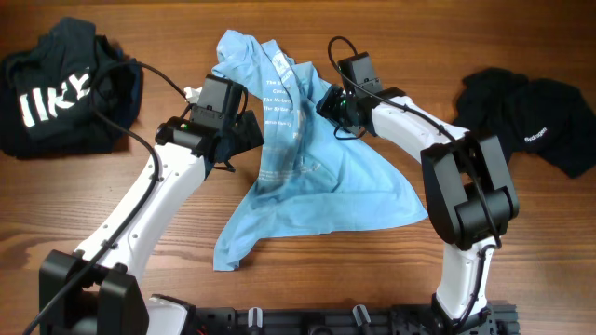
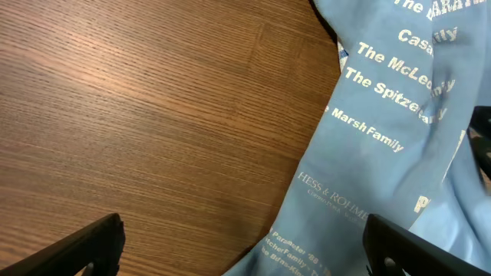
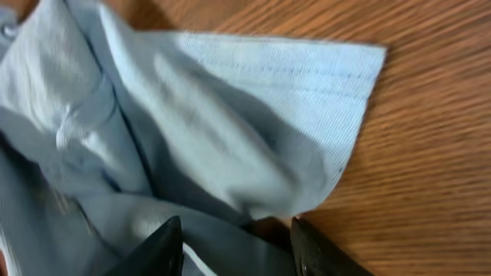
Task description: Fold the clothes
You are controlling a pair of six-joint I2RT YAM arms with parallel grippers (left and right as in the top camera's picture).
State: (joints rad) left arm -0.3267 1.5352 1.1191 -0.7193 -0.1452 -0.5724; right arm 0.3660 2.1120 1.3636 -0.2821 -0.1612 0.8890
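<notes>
Light blue T-shirt is lying crumpled in the middle of the wooden bench, nowhere near folded. It runs from the top centre of the overhead frame down to a ragged point at lower left of centre, with one corner sticking out to the right. There's a strip of pale printed lines down the middle. Up close in the left wrist view you can read bits of it on the shirt, like "Marsh Family" and "The Spitzer".

The left gripper sits at the shirt's left edge. In its own camera the left gripper has its fingers spread wide, one in each bottom corner of the frame. Between them there's only bare wood and the shirt's edge, so it's holding nothing.

The right gripper is on the upper right part of the shirt. In its own view the right gripper has its fingers partly apart at the bottom of the frame, with blue cloth bunched between them. Honestly I can't tell if it's actually pinching the fabric or just resting over it. A stitched hem lies flat on the wood toward the upper right of that view.

Also there: a black T-shirt with white lettering heaped at upper left, and another black garment at upper right. Both are well apart from the blue one.
</notes>
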